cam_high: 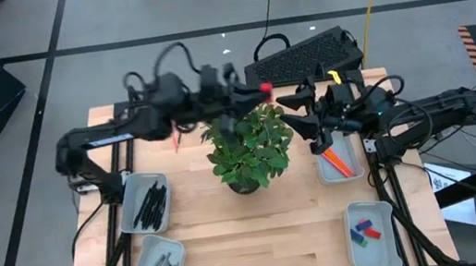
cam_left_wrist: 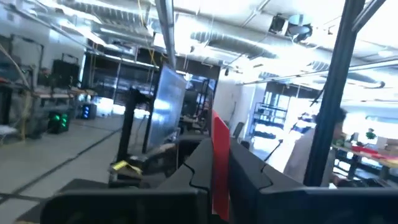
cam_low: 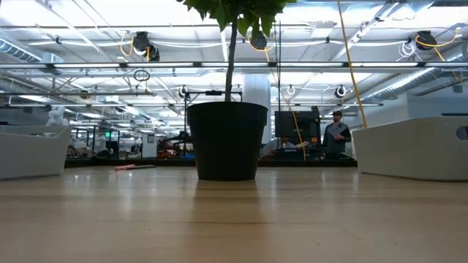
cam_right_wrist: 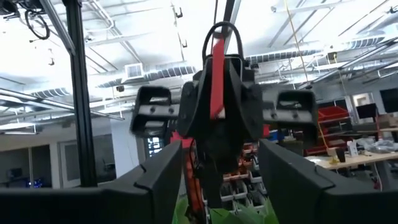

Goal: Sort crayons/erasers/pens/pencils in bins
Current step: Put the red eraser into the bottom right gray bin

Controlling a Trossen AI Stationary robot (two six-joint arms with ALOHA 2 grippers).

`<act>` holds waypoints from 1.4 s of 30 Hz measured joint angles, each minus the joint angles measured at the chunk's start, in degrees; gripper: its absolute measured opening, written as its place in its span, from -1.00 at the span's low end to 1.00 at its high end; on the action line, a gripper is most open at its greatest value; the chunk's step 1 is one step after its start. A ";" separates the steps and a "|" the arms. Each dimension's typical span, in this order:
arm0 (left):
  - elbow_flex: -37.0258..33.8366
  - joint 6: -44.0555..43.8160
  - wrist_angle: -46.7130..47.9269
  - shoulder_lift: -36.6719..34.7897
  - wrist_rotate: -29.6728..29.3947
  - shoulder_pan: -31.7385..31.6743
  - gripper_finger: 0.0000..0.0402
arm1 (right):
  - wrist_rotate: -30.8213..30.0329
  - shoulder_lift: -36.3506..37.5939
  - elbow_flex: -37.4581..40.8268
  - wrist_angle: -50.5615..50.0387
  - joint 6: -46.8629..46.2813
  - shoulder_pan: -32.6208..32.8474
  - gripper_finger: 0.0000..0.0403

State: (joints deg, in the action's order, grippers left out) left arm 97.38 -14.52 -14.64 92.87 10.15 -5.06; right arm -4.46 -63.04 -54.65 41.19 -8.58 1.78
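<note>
Left gripper [cam_high: 251, 94] jaws clenched on a red pencil [cam_left_wrist: 219, 155], held aloft behind the plant [cam_high: 250, 150]. Right gripper [cam_high: 296, 115] jaws released, facing it. Pencil looks light, stiff, slick: take it mid-shaft.

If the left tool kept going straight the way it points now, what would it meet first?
Most likely the right tool, which faces it open above the plant. The left tool holds a red pencil; depth is unclear.

Plant [cam_high: 249, 148] leaves hide pot and table under them in high view. Low view: foliage cut off by top edge, both arms out of frame. Left bins' [cam_high: 146, 204] dark sticks too small to separate. Left wrist view: red stick [cam_left_wrist: 219, 163] cut off at bottom edge, background blurred.
</note>
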 joint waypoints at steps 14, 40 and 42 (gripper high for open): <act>-0.02 -1.91 -2.49 4.36 0.35 0.68 -0.83 | -0.30 -0.01 0.00 0.88 0.26 -0.07 -0.34; -0.04 5.99 9.09 0.71 -1.27 0.41 0.00 | -1.12 2.22 0.05 -0.65 0.27 -1.07 -0.95; -0.11 9.36 14.25 -2.28 -2.28 0.20 0.13 | -1.44 4.62 -0.10 -1.66 0.80 -1.07 -0.95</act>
State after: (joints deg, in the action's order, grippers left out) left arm 97.27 -5.15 -0.38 90.59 7.87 -4.86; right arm -5.89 -58.42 -54.76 39.53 -7.77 0.71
